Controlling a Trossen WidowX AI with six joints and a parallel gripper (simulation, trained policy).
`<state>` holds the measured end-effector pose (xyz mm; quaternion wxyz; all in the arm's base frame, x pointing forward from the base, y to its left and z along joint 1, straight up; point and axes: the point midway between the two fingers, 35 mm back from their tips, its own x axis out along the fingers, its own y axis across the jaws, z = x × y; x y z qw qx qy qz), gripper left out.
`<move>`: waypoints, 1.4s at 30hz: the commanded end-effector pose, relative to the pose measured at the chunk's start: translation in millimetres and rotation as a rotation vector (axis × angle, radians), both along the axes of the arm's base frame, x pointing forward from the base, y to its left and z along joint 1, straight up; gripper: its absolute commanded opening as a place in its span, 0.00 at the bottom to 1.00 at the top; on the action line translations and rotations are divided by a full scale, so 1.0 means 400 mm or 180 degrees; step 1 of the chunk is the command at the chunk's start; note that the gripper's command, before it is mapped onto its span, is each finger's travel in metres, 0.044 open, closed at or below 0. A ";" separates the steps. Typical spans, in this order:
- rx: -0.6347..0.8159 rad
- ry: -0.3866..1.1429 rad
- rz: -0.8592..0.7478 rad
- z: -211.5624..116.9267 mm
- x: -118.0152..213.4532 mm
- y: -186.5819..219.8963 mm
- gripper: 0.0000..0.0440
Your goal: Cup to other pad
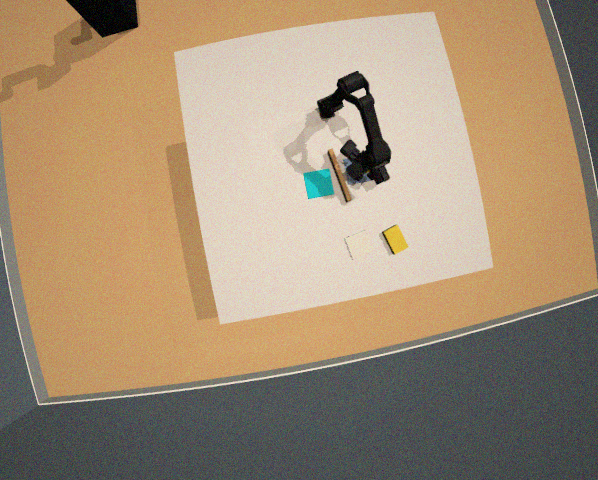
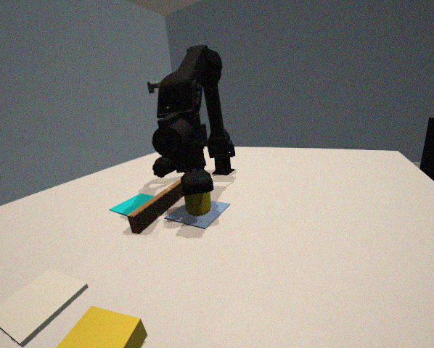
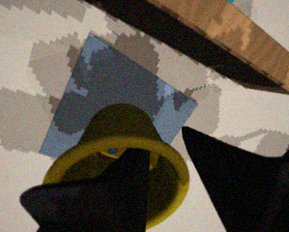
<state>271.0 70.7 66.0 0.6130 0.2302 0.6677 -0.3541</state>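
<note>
We see the pincer (image 1: 357, 169) (image 2: 197, 182) (image 3: 164, 133) partly spread, one finger seemingly inside the cup (image 2: 198, 204) (image 3: 122, 122), the other outside. The cup stands upright on the blue pad (image 1: 346, 162) (image 2: 220, 209) (image 3: 105, 72).

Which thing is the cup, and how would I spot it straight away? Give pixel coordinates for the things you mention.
Find the brown wooden bar (image 1: 339, 175) (image 2: 155, 207) (image 3: 241, 36) standing on the pale surface near the black arm (image 1: 371, 124) (image 2: 213, 101). On the side away from the turquoise square lies a flat blue pad (image 2: 219, 211) (image 3: 175, 116), and the cup (image 2: 197, 204) (image 3: 121, 125) stands there: round, dark yellow and rimmed, unlike the boxy bright-yellow block (image 1: 395, 239) (image 2: 104, 328).
</note>
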 end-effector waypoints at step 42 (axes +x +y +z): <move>0.0176 -0.0808 -0.0620 0.212 0.089 -0.128 0.01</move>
